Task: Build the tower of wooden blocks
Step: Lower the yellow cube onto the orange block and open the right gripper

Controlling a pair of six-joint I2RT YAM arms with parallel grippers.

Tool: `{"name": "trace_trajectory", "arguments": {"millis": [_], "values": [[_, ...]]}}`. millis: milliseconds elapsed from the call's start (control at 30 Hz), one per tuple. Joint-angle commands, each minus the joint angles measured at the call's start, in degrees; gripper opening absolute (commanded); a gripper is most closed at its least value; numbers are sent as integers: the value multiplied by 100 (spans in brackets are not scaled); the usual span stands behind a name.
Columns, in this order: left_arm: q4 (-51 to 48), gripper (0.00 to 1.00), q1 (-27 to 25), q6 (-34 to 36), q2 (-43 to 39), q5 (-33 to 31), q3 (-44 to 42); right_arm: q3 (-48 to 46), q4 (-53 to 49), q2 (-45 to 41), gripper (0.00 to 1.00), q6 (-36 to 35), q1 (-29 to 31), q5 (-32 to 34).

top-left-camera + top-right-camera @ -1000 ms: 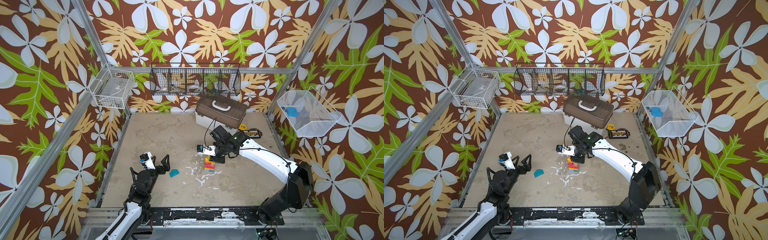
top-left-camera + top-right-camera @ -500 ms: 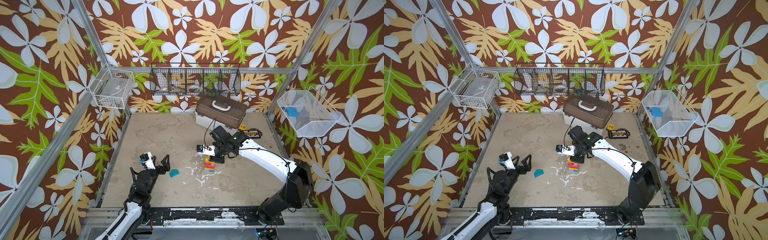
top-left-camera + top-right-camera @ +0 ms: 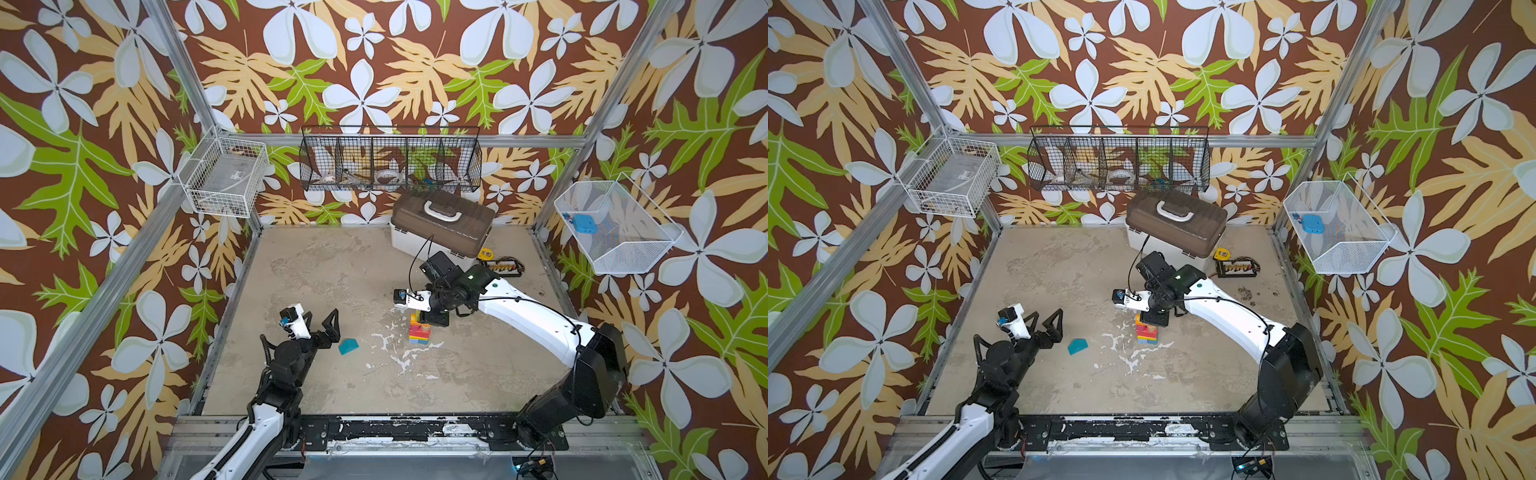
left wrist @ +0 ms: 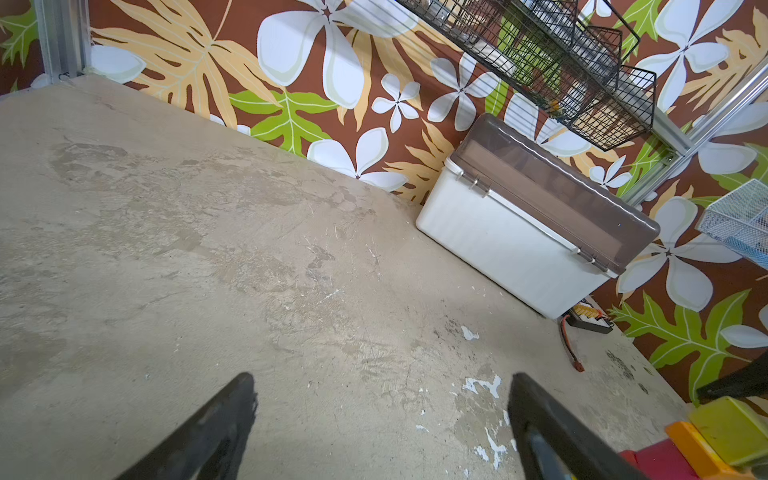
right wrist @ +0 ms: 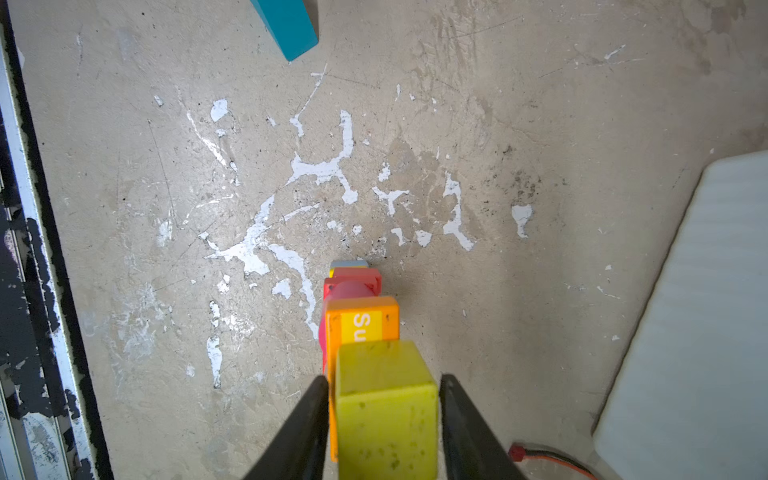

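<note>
Beige tabletop (image 3: 332,270) | left tool (image 4: 380,380) wide apart | right tool (image 5: 384,380) parted around yellow block (image 5: 386,415) | orange block (image 5: 390,322): "Su"

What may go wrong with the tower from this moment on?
1. The right gripper closely flanks the yellow block atop the tower; lifting off crooked may drag it and topple the stack.
2. The teal piece lies apart near the open left gripper; setting it on top may knock the tower.
</note>
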Motion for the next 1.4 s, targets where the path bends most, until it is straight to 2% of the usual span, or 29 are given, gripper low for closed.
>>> {"name": "trace_trajectory", "arguments": {"millis": [0, 300, 867, 1367], "values": [[206, 96, 2, 12, -4, -45, -61, -16, 56, -69, 45, 77, -6, 3], [206, 96, -3, 4, 3, -56, -61, -52, 51, -102, 42, 77, -11, -27], [199, 96, 2, -12, 19, -71, -50, -148, 28, -137, 30, 77, -6, -23], [198, 96, 3, -19, 24, -72, -57, -323, 131, -281, 30, 108, -6, 74]]}}
